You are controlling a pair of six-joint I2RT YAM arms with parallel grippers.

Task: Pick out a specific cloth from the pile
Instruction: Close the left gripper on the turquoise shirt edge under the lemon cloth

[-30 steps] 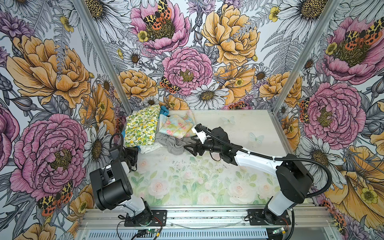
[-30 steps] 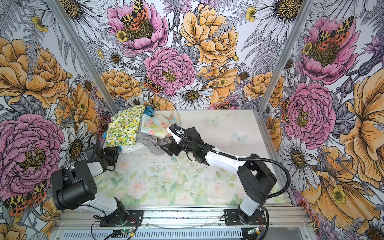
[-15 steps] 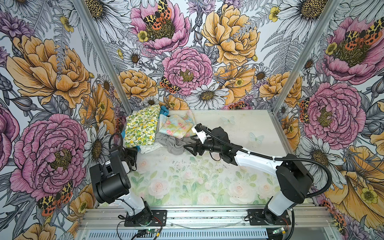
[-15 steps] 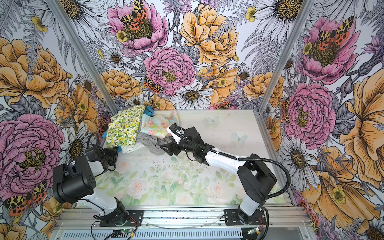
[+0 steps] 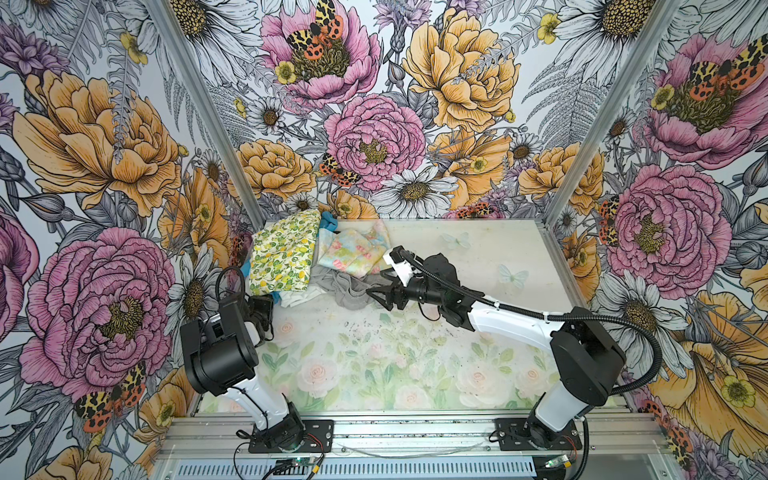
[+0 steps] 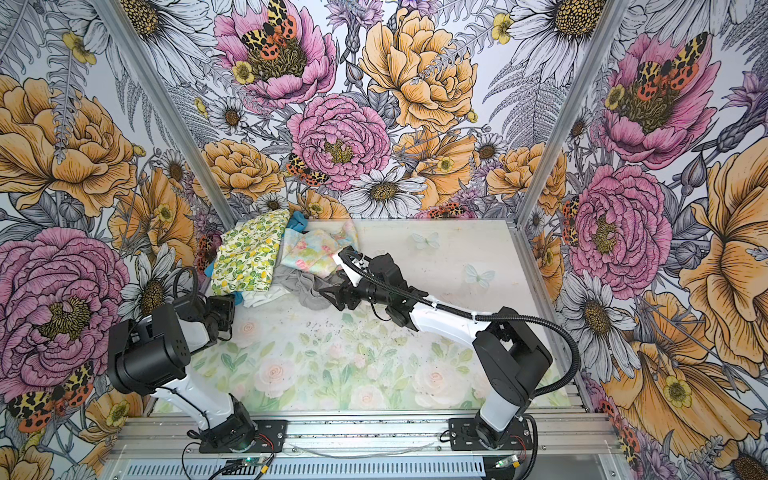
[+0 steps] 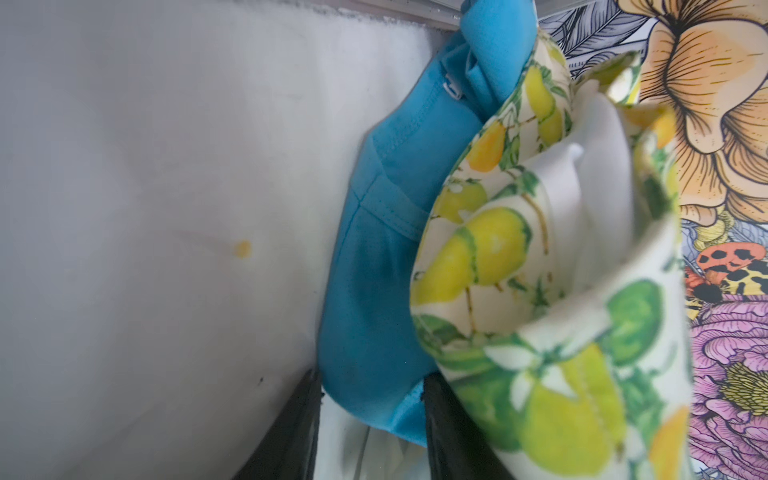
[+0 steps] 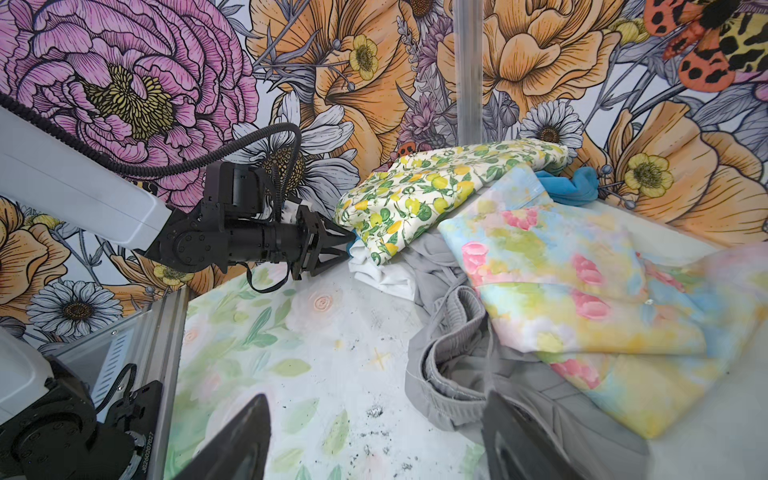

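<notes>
The cloth (image 7: 386, 249) is plain turquoise and lies under the lemon-print cloth (image 5: 282, 257) of the pile in the back left corner. A corner pokes out at the back (image 5: 328, 220) (image 6: 297, 222) (image 8: 569, 187). My left gripper (image 7: 372, 386) is at the pile's near left edge (image 5: 271, 296) (image 6: 231, 300) (image 8: 349, 248), closing on a fold of the cloth that fills the gap between its fingers. My right gripper (image 8: 374, 395) (image 5: 380, 291) (image 6: 332, 297) is open at the edge of the grey cloth (image 8: 453, 374), one finger over it, holding nothing.
The pile also holds a pastel floral cloth (image 5: 353, 253) on the grey one (image 5: 345, 286) and a white cloth (image 5: 297, 297) under the lemon print. The booth's flowered walls and corner post (image 5: 208, 112) close in right behind the pile. The floral table mat (image 5: 374, 365) stretches toward the front.
My left arm's elbow has risen slightly. The right arm and the cloths have stayed where they were.
</notes>
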